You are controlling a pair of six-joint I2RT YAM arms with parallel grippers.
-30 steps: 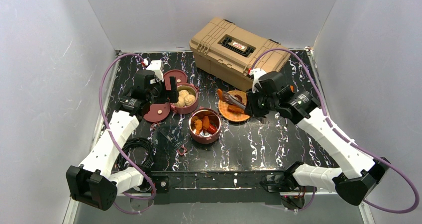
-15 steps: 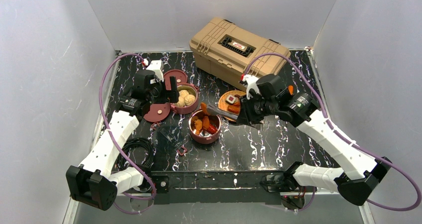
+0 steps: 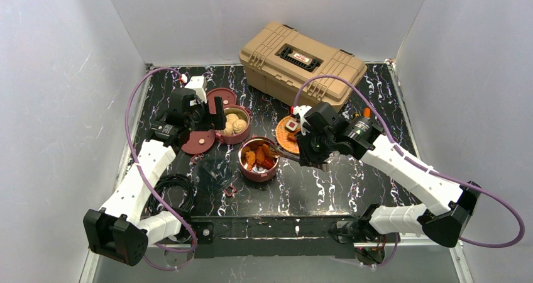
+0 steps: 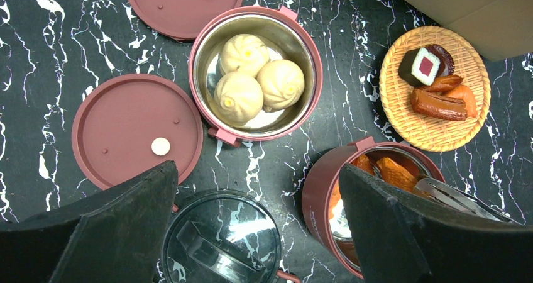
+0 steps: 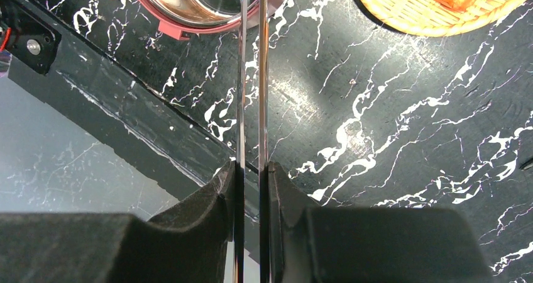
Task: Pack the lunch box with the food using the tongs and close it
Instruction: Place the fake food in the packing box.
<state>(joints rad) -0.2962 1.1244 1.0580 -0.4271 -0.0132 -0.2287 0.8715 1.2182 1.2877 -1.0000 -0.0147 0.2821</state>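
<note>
R gripper (image 5: 251,192) is clamped on the tongs (image 4: 449,194). It pinches both slim arms nearly together, so the squeeze carries to the tips. The tips reach left over the near bowl (image 4: 319,198), right at its orange chunks (image 4: 393,173). Looks like a drop-off to me, tho I can't tell if a piece sits btwn the tips.

L gripper (image 4: 258,182) hangs w/ jaws wide apart, gripping nothing, above the table btwn the flat lid (image 4: 126,119) and the near bowl. My guess: it's parked by the lids, ready for the closing step.

The lunch box sits in pieces mid-table. The far bowl (image 4: 312,69) has three pale buns (image 4: 280,82). Both bowls are maroon outside, steel inside. A second lid (image 4: 176,3) lies just beyond the far bowl. The woven plate (image 4: 402,122) on the right holds a few bits (image 4: 440,104), so packing isn't done.
</note>
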